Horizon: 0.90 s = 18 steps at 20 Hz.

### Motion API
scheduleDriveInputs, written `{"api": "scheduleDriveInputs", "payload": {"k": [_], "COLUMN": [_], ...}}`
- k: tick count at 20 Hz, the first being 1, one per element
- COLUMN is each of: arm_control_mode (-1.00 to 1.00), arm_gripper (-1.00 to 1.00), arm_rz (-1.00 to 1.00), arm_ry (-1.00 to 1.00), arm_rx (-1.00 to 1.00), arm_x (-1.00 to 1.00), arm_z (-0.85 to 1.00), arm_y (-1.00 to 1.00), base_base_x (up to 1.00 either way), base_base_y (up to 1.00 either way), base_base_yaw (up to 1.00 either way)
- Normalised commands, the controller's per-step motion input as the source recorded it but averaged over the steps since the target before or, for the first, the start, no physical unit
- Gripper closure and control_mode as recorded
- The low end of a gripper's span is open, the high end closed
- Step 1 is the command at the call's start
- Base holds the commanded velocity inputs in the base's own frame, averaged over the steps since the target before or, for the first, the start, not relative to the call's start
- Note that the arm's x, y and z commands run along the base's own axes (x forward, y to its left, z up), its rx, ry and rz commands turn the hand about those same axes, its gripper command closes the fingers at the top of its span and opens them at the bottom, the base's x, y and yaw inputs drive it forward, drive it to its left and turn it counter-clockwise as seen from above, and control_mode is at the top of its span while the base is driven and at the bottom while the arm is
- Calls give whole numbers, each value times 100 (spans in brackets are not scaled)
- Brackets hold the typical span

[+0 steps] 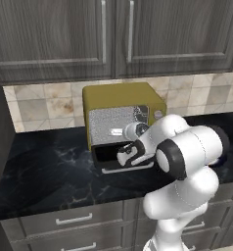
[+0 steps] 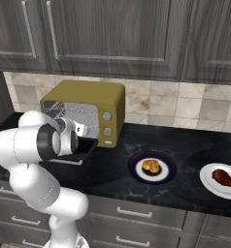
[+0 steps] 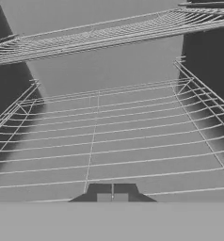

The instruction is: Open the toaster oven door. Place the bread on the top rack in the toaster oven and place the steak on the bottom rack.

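The arm is reaching forward, bent at the elbow, its gripper point(image 3: 112, 194) pinched together on nothing and pointing into the toaster oven point(image 1: 119, 96) over the lowered toaster oven door point(image 1: 104, 156). The bread point(image 2: 150, 166) and steak point(image 2: 222, 177) are sitting on separate plates on the counter point(image 2: 185, 145)

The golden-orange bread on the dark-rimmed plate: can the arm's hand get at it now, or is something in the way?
Probably yes. The golden-orange bread lies uncovered on its dark-rimmed plate, nothing above it. The shut, empty hand points into the mustard-yellow toaster oven, so it must withdraw first.

My arm hides part of the toaster oven door point(image 1: 111, 156); the steak point(image 2: 223, 178) plate's cut off.
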Motion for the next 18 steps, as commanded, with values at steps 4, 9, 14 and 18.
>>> {"api": "scheduleDriveInputs", "payload": {"k": [4, 9, 14, 18], "arm_control_mode": [-100, -100, -100, -100], "arm_gripper": [100, 100, 100, 100], "arm_rz": [-6, -6, -5, -4], "arm_ry": [67, 67, 71, 75], "arm_rx": [-5, -1, 0, 0], "arm_x": [-92, -99, -100, -100], "arm_z": [-76, -60, -46, -41], "arm_y": [6, 0, 0, 0], "base_base_x": [0, 0, 0, 0], "base_base_y": [0, 0, 0, 0], "base_base_yaw": [0, 0, 0, 0]}}
